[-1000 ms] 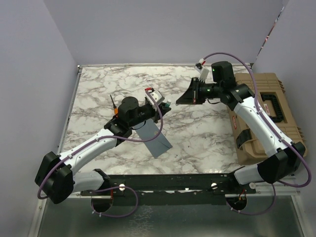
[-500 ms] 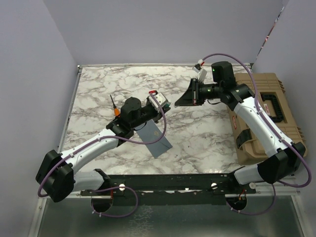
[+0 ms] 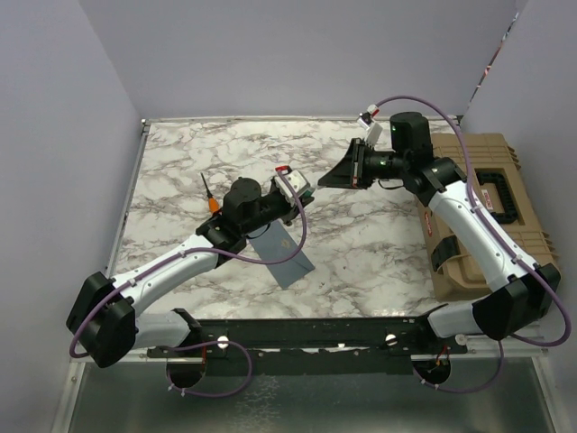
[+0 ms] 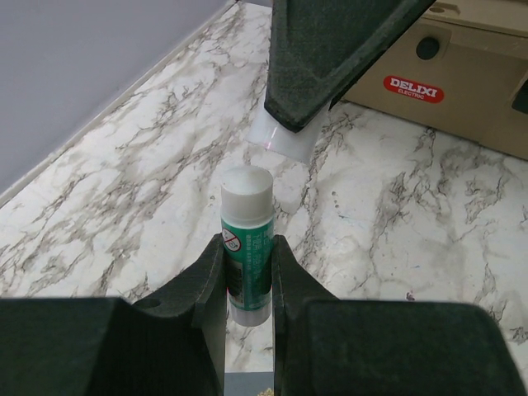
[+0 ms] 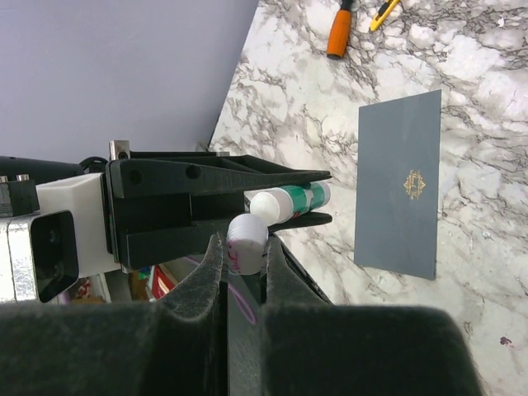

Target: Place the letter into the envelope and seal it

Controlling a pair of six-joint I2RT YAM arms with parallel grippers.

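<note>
The left hand (image 4: 247, 260) is clenched on a glue stick (image 4: 246, 214). Its two fingers pinch the green-labelled barrel, and the stick's white end juts out past the fingertips.

Just beyond that white end, the right hand (image 5: 242, 256) grips a white cap (image 4: 279, 142) between its fingers. The cap's open mouth faces the stick. The left wrist view shows a narrow gap between cap and stick, so they are close but apart. Both hands meet tip to tip, raised above the counter (image 3: 361, 244).

Below and behind the left hand, partly under that arm's wrist, the envelope (image 5: 398, 186) lies flat on the counter. Neither hand touches it. A small gold mark (image 5: 413, 183) faces up, and from these views I cannot tell how its flap stands.

Farther out on the left hand's outer side, a screwdriver (image 5: 339, 33) with an orange handle rests on the counter. Well past the right hand, along that arm's outer side, sits a tan case (image 3: 478, 207) with a red label (image 4: 412, 87).
</note>
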